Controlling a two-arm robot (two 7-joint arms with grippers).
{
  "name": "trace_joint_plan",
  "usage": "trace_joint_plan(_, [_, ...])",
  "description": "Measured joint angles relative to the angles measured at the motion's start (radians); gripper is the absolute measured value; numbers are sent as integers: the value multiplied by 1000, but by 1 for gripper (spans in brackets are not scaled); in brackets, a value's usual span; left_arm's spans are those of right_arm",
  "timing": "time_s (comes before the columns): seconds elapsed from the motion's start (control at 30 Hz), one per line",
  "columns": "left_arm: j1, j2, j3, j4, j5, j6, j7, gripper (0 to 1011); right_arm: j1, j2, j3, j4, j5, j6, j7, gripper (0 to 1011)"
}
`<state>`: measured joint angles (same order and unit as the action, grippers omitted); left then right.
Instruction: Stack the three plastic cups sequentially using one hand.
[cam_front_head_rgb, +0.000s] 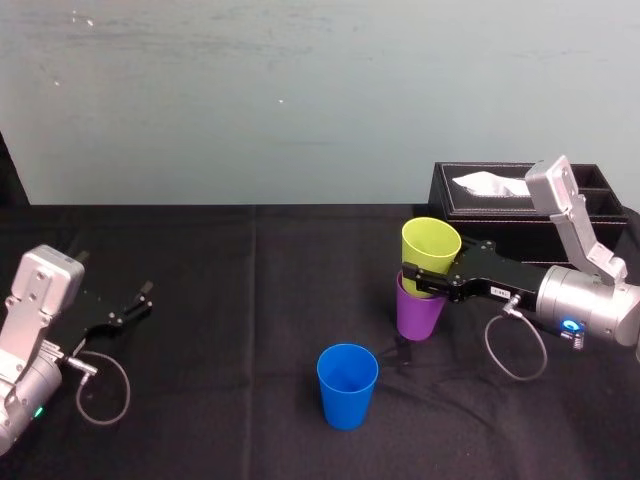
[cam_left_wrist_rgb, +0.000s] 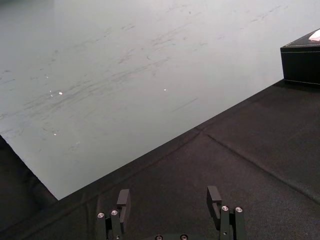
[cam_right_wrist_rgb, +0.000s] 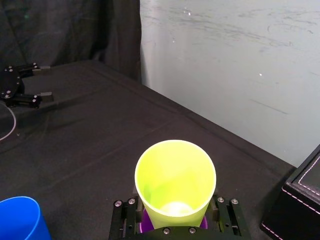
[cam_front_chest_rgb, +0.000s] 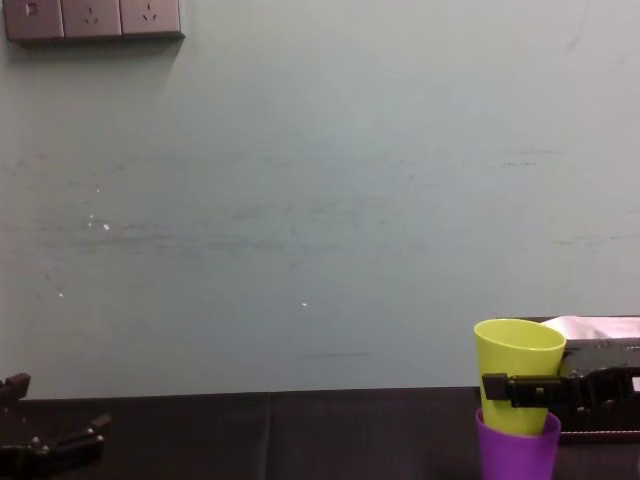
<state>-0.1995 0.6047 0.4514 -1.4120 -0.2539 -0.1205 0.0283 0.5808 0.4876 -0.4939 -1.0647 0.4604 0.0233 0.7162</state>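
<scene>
Now, right end effector (cam_front_head_rgb: 428, 283) pinching the yellow-green cup (cam_front_head_rgb: 430, 248), partly nested in the purple cup (cam_front_head_rgb: 420, 316) at the desk's (cam_front_head_rgb: 220, 300) right; blue cup (cam_front_head_rgb: 347, 386) stands nearer, centre. Left end effector (cam_front_head_rgb: 140, 300) rests spread, left. Risk: off-centre downward pressure could topple the purple cup.

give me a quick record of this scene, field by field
right gripper: shut on yellow-green cup
yellow-green cup: lower part inside purple cup
purple cup: upright on table, in front of tissue box
blue cup: upright, alone, nearer the robot
left gripper: parked at left, fingers open, empty
stacked: two of three
</scene>
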Motion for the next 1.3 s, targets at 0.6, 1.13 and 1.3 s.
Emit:
trace_joint_plan(0.6, [0, 0, 0, 0, 0, 0, 0, 1000, -2, -3, 0, 4, -9, 0, -8, 726])
trace_joint_plan(1.13, [0, 0, 0, 0, 0, 0, 0, 1000, -2, -2, 0, 4, -7, -1, -8, 1002])
trace_joint_plan(1.3, [0, 0, 0, 0, 0, 0, 0, 1000, -2, -2, 0, 4, -6, -1, -8, 1000])
